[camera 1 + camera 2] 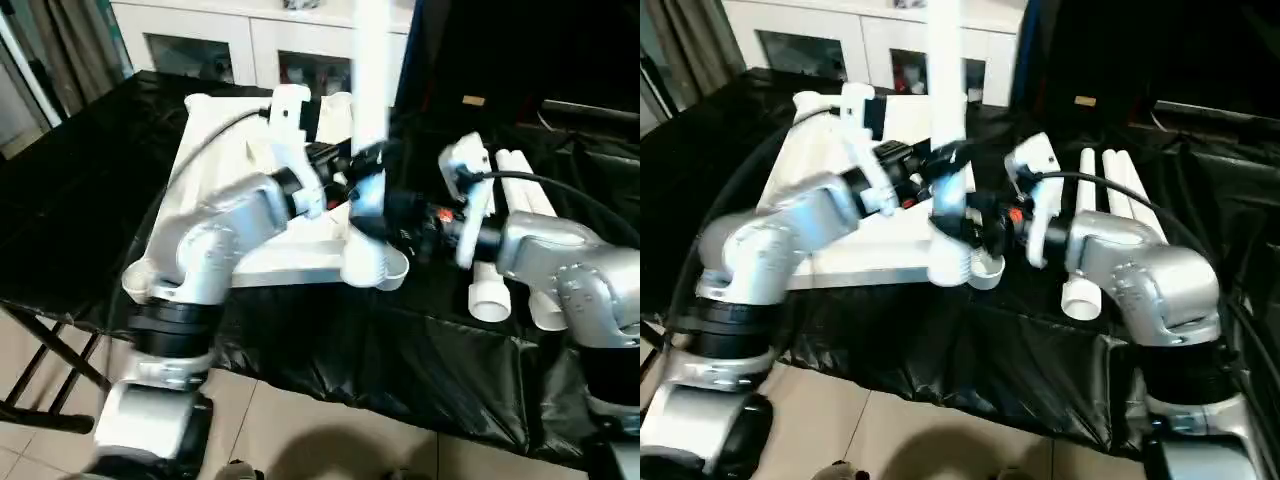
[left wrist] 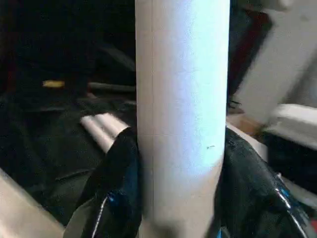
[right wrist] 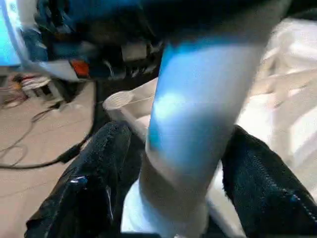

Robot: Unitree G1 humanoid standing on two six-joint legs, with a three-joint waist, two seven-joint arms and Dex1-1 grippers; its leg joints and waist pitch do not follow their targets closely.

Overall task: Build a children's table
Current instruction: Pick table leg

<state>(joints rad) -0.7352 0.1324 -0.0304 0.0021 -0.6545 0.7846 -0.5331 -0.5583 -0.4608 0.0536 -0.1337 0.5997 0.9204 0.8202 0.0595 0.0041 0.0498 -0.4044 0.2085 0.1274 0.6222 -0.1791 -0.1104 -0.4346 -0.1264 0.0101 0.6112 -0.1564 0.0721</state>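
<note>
The children's table top [image 1: 215, 160] lies upside down on the black-draped table. One white leg [image 1: 372, 80] is held upright in the air beside its near right corner socket [image 1: 375, 265]. My left gripper [image 1: 362, 165] is shut on this leg at mid height, both black fingers [image 2: 116, 178] pressed against the tube [image 2: 183, 124]. Lower on the same leg, my right gripper [image 1: 378, 215] reaches in from the right. Its fingers [image 3: 94, 188] stand on either side of the tube [image 3: 198, 124] with a small gap, open. Spare legs [image 1: 520, 190] lie to the right.
A white cabinet with glass doors [image 1: 230, 40] stands behind the black-draped table [image 1: 80, 200]. The table's front edge runs close below the socket, with tiled floor [image 1: 300, 430] beneath. Cables run from both wrists across the work.
</note>
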